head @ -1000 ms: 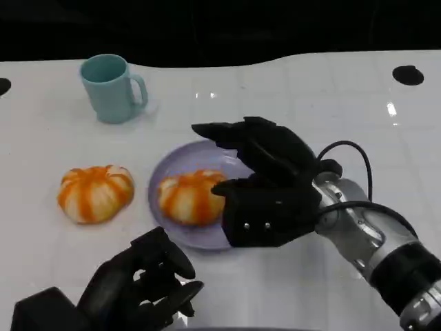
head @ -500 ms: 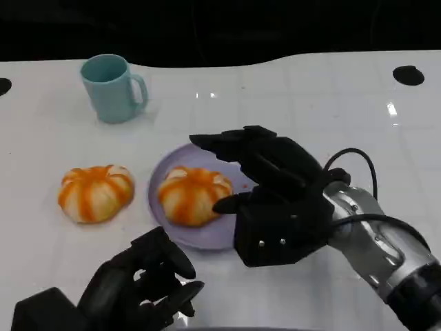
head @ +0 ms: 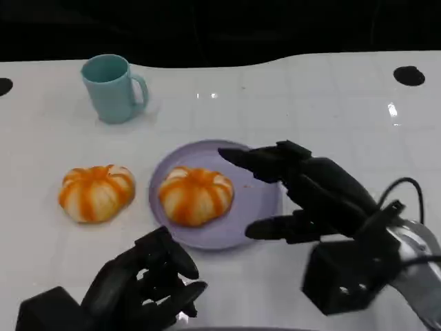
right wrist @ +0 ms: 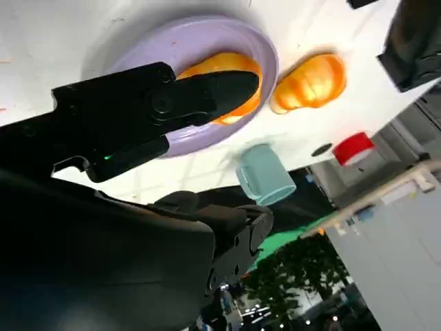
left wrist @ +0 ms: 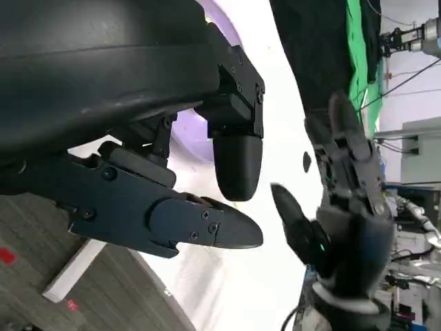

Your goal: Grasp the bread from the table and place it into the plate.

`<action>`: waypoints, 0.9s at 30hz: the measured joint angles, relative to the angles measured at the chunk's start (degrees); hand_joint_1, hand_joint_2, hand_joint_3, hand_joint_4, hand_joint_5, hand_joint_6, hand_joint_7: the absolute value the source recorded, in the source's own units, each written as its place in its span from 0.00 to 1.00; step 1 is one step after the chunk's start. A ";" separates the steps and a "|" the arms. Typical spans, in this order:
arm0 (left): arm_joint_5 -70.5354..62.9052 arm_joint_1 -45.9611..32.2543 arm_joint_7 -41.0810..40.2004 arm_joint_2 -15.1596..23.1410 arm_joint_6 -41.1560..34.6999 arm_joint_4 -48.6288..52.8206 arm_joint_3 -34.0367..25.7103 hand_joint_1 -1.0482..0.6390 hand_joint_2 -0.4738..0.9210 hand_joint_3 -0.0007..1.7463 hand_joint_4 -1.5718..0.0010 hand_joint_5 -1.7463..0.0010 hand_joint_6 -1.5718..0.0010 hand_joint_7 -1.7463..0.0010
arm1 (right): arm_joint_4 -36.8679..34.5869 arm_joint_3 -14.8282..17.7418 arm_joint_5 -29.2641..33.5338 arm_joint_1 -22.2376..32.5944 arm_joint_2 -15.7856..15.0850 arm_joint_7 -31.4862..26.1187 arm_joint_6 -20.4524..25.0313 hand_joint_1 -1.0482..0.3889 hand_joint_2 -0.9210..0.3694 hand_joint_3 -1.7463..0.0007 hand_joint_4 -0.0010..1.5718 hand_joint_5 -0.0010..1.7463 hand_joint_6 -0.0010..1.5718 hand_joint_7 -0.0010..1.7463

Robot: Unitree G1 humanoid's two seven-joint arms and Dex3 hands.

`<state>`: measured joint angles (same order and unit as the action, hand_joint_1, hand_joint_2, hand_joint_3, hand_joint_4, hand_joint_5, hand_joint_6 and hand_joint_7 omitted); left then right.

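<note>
Resting at centre frame, one bread (head: 196, 194) sits on the plate (head: 262, 200); another (head: 96, 192) lies at left on the table (head: 310, 96). My right hand (head: 313, 196) is spread wide, empty; my left hand (head: 148, 283) is curled. The bread looks light, soft, crushable: cup its rounded sides gently.

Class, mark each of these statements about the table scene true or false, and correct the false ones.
1. One bread lies on the purple plate. True.
2. The right robot hand holds a bread. False: it is open, holding nothing.
3. A second bread lies on the table beside the plate. True.
4. The teal mug lies on its side. False: it stands upright.
5. The left robot hand rests on the plate. False: it is nearer the camera, off the plate.
</note>
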<state>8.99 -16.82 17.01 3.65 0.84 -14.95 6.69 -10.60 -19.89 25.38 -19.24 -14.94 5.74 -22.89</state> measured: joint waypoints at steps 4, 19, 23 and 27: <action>0.01 0.02 0.00 -0.01 0.00 0.01 0.06 0.27 1.00 0.11 0.58 0.00 0.68 0.08 | 1.52 1.81 -2.52 3.61 -1.88 0.65 -4.03 0.39 0.00 0.93 0.10 0.47 0.29 0.08; 0.09 0.07 0.01 -0.02 -0.01 0.17 -0.03 0.27 1.00 0.11 0.60 0.00 0.68 0.07 | 5.01 8.85 -8.25 14.37 -3.65 0.15 -14.14 0.64 0.30 0.51 0.44 0.72 0.51 0.43; 0.08 0.07 0.00 -0.06 -0.02 0.20 -0.02 0.27 1.00 0.12 0.60 0.00 0.69 0.07 | 5.03 10.59 -10.37 16.72 -2.90 -0.81 -17.19 0.70 0.46 0.26 0.50 0.84 0.54 0.56; 0.05 0.07 0.00 -0.07 -0.03 0.20 -0.01 0.27 1.00 0.12 0.61 0.00 0.69 0.07 | 5.62 11.43 -10.63 19.74 -2.75 -1.06 -18.56 0.71 0.50 0.19 0.53 0.93 0.55 0.63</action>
<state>9.03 -16.76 17.01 3.58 0.81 -14.75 6.68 -4.99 -8.46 14.75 0.50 -17.70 4.68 -41.46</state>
